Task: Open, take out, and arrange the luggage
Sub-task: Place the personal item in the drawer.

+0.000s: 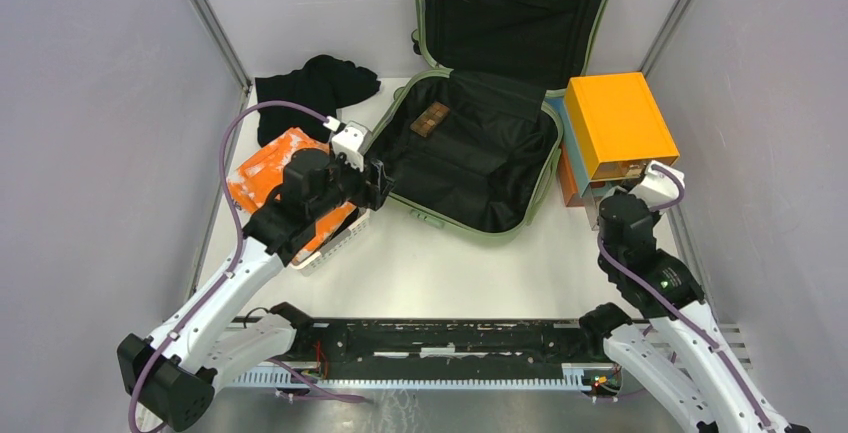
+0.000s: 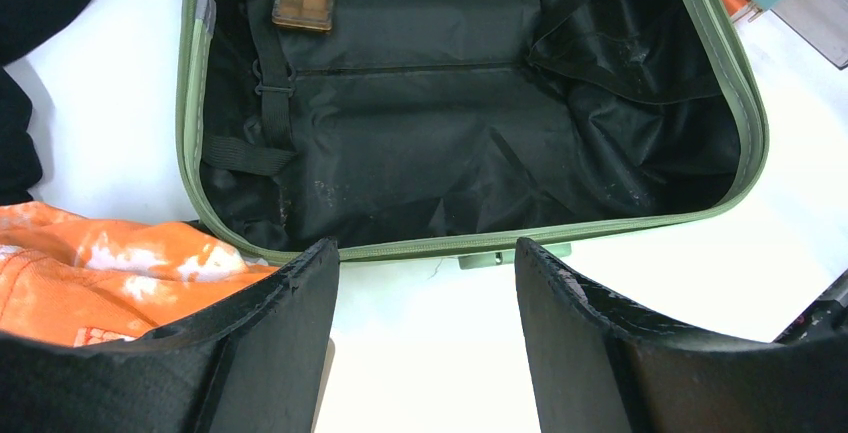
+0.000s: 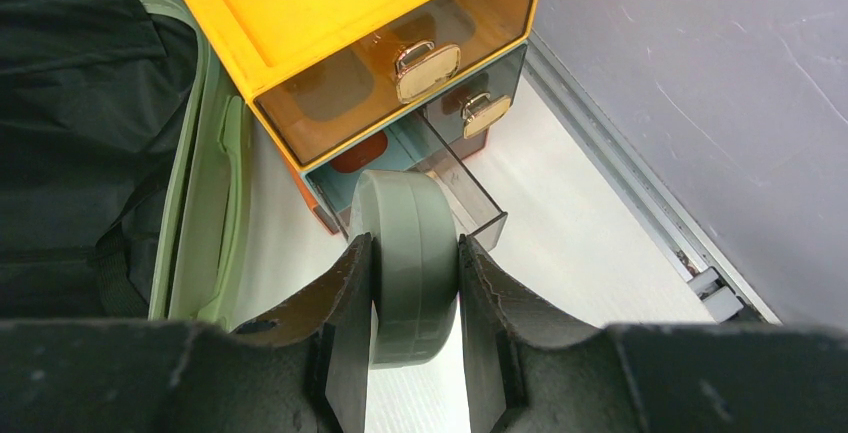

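With the sage-green hard-shell suitcase (image 1: 470, 153) lying open mid-table and your left gripper (image 2: 425, 250) gaping empty at its near rim, watch the right gripper (image 3: 415, 250), clenched edge-on around a round grey-green puck (image 3: 400, 208): it could roll free or clip the open smoky drawer (image 3: 468, 198) of the orange-and-blue box (image 3: 330, 3).

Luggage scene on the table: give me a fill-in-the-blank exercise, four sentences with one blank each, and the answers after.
1. The lining of the luggage is ____.
2. The left pincer stands ____, holding nothing.
3. The round case clamped in the right pincer is ____ in colour.
4. The cloth in the white basket is white and ____.
Missing words: black; open; green; orange.
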Tool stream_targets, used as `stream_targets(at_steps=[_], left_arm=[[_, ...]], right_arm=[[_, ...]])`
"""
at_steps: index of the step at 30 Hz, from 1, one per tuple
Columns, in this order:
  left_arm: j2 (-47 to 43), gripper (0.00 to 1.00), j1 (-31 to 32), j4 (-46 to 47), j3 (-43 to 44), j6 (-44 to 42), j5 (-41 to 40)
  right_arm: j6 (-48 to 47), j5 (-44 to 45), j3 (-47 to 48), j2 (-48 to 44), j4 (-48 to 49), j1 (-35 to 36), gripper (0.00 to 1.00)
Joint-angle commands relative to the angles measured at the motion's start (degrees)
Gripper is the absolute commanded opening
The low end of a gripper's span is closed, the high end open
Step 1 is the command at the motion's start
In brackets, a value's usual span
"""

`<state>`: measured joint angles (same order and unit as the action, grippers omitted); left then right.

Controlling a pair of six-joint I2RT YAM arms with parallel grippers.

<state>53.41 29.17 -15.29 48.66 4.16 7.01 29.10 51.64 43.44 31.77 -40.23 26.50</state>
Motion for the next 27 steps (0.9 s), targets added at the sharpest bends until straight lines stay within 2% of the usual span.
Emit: stream_targets(at_steps=[1,12,23,27], left_arm=[[-1.02,0.72,0.66,2.45,0.64,0.64,-1.26],[-0.85,0.72,1.24,2.28,0.65,0.41,-2.01],[-0.67,0.72,1.24,2.18,0.64,0.27,-2.44],[-0.59,0.72,1.24,2.18,0.74,0.31,-2.45]], right_arm=[[-0.72,3.97,-1.46,0.09,6.49,-0.46,0.0],[2.99,-0.17,-6.49,0.75,11.84,-8.34,0.0],[5.09,-11.29,-10.3,2.73,15.33,-15.32,0.0],[6.18,-12.47,-10.94,3.42,15.09,-16.79,0.05]])
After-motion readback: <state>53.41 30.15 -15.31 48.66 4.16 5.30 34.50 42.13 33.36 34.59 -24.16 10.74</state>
